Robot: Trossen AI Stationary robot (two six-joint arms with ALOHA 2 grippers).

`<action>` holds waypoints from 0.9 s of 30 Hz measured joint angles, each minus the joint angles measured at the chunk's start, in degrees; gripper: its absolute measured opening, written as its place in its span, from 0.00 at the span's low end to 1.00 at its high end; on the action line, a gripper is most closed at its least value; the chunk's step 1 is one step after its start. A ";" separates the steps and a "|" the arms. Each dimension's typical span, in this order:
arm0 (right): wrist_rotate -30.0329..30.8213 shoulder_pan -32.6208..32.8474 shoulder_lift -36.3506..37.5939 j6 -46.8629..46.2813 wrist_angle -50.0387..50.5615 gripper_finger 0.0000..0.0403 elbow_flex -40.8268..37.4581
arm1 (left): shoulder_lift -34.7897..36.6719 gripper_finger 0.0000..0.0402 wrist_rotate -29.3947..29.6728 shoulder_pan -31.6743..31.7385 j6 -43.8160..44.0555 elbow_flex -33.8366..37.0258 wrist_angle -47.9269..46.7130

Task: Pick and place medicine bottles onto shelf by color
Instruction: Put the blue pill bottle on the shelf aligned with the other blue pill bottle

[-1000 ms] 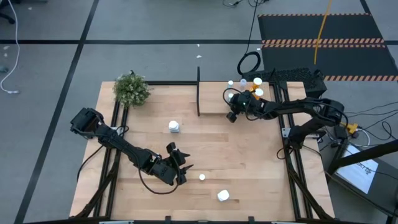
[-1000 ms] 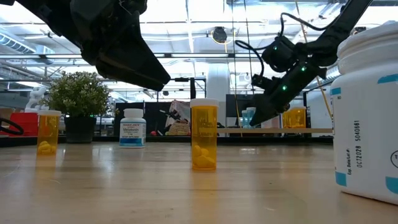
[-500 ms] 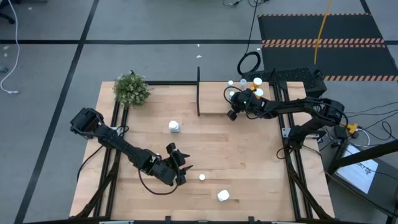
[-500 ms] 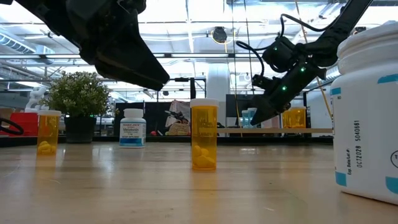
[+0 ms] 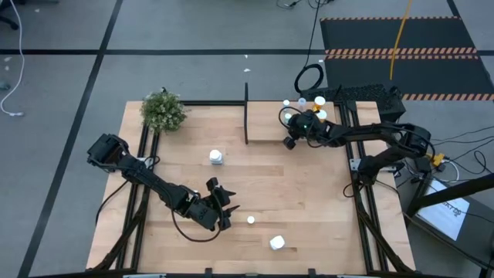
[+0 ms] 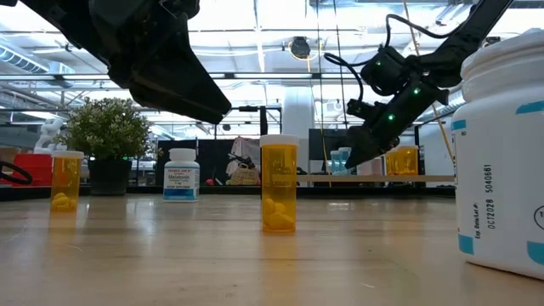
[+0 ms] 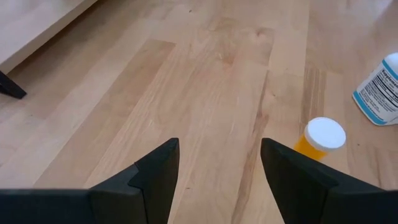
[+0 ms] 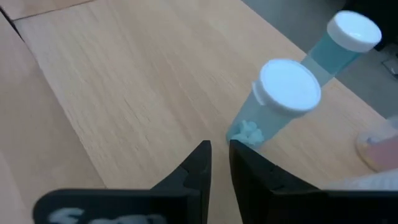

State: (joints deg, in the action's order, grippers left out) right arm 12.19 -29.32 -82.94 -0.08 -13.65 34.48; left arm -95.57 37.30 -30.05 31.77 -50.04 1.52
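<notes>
Right tool (image 8: 219,163) hung over the shelf (image 8: 124,93), fingers nearly pressed together and empty; two pale-blue bottles (image 8: 280,102) stood just ahead, grouped by color. Left tool (image 7: 217,171) was spread wide over the bench (image 7: 205,81), an orange bottle (image 7: 318,138) just beside one finger, likely next.

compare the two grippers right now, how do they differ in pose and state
The left gripper has its fingers spread wide over bare tabletop, with an orange bottle just beyond one finger. The right gripper has its fingers nearly together, leaving only a thin gap.

The left one works low at the table's near side; the right one reaches over the shelf, close to the pale-blue bottles standing there.

Both are dark, two-fingered, and hold nothing.
</notes>
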 joint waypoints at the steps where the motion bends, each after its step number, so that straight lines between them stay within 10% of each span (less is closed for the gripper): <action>1: -0.02 0.00 0.22 -0.19 0.54 0.12 0.00 | 0.00 0.57 -0.01 0.03 -0.01 0.00 0.01; 27: 1.31 -0.37 0.29 1.54 -0.34 0.12 0.00 | 0.00 0.57 0.07 0.03 -0.02 0.00 0.04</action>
State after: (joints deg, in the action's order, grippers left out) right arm 13.50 -29.69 -82.65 1.47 -13.99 34.48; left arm -95.57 37.36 -30.02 31.75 -50.04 1.56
